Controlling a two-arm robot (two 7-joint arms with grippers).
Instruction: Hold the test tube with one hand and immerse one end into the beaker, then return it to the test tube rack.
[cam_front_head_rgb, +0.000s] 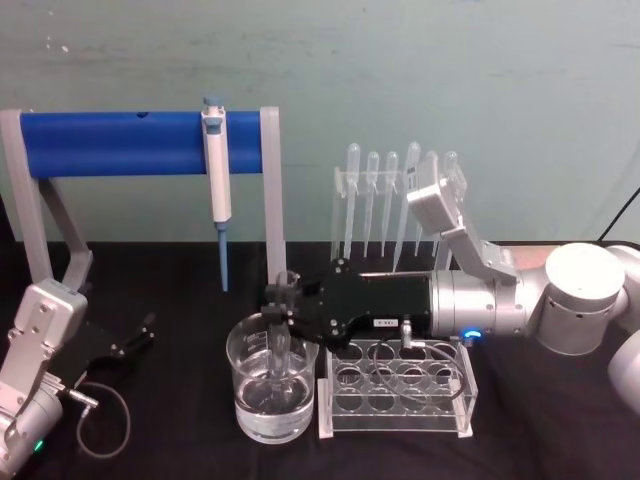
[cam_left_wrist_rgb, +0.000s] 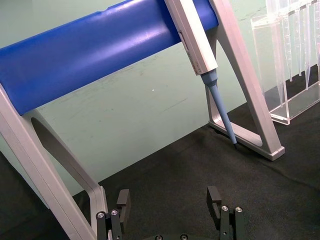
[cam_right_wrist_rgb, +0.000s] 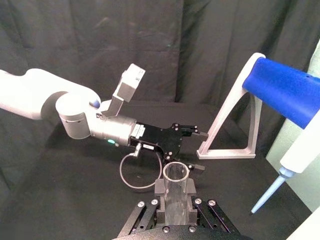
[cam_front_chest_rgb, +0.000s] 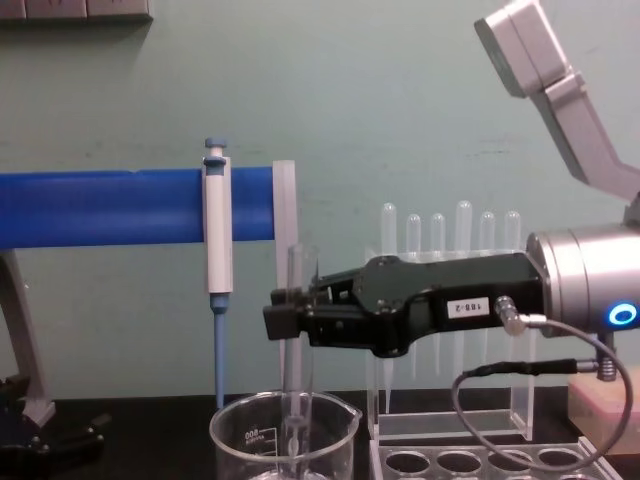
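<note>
Glass tube (cam_front_head_rgb: 283, 345) stands upright, clamped near its top by the right gripper (cam_front_head_rgb: 280, 306), lower end down inside the beaker (cam_front_head_rgb: 243, 352). It looks dipped into the water, tho the tip is hard to make out. Over at the table's left the left gripper (cam_left_wrist_rgb: 170, 200) sits parked, jaws apart, holding nothing. Risks: push lower & the round btm raps the beaker floor; swing toward the rack (cam_front_head_rgb: 400, 385), just beside, w/o lifting clear first & the tube catches the rim, tipping the beaker or slipping in the grip
</note>
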